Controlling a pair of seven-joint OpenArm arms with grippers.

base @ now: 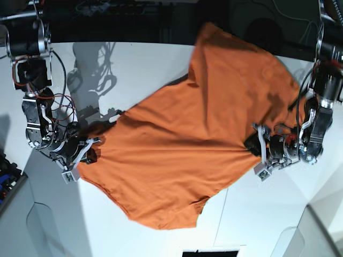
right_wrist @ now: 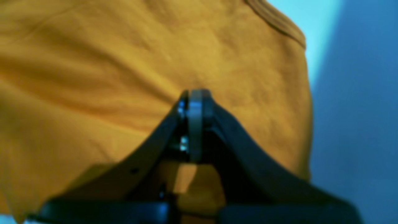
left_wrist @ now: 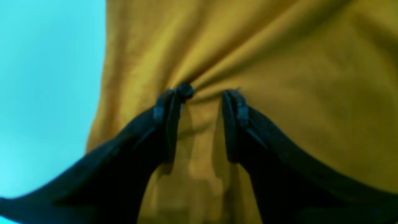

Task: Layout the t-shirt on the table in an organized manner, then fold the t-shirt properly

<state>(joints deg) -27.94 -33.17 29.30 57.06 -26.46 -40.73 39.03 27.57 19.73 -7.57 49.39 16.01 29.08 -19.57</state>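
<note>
The orange t-shirt (base: 187, 139) lies spread and wrinkled across the white table (base: 139, 69), with one end reaching past the far edge. My right gripper (base: 88, 152) is at the shirt's left edge. In the right wrist view its jaws are closed together (right_wrist: 194, 96) with the cloth (right_wrist: 108, 77) puckering toward the tips. My left gripper (base: 256, 150) is at the shirt's right side. In the left wrist view its fingers stand apart (left_wrist: 208, 93) over the cloth (left_wrist: 279, 77), and folds gather at the left fingertip (left_wrist: 185, 91).
A thin dark seam (base: 222, 209) crosses the table near the front. The dark space beyond the far table edge (base: 134, 27) holds equipment and cables. A black object (base: 209, 252) sits at the front edge. A ribbed shirt edge (right_wrist: 276, 26) shows by bare table.
</note>
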